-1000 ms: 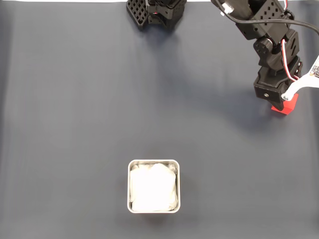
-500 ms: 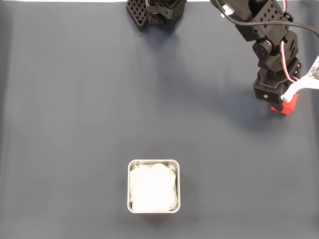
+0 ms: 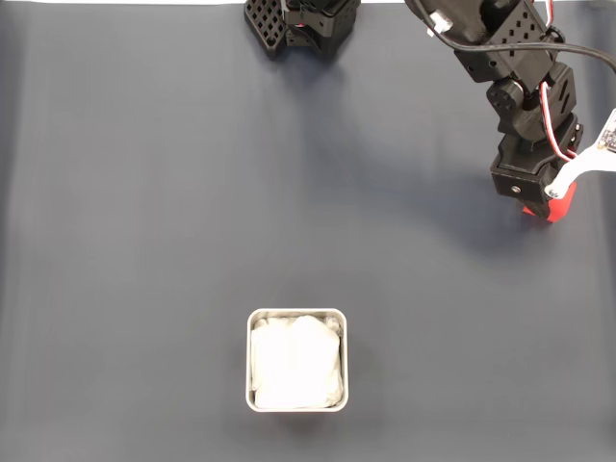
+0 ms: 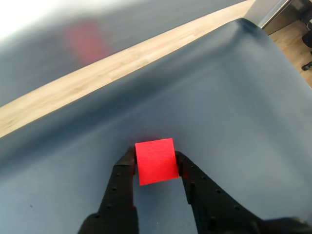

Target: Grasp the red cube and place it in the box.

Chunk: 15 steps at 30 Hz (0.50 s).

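Dark blue-grey matting [image 3: 144,241] covers the table; a square pale-grey metal tin [image 3: 296,315] with white lining sits low centre, and far right the black two-finger gripper [image 4: 155,163] clamps the small bright-red cube [image 4: 156,161]

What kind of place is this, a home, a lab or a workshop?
Probably an office or hobby lab: a dark mat on a table, a wood floor beyond it, and what looks like a chair's castor at the edge.

In the fixed view the end effector [image 3: 541,204] hides most of the red cube [image 3: 558,206].
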Motion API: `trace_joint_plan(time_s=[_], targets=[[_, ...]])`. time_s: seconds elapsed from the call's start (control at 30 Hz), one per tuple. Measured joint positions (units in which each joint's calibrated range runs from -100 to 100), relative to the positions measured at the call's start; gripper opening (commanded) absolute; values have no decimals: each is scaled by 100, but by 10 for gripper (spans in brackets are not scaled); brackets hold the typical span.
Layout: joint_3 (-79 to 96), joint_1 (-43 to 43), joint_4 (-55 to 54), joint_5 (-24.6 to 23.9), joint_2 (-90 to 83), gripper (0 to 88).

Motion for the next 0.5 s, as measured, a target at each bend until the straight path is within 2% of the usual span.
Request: trace_joint_plan(time_s=[0.5], targets=[[0,15,0,44,0,74]])
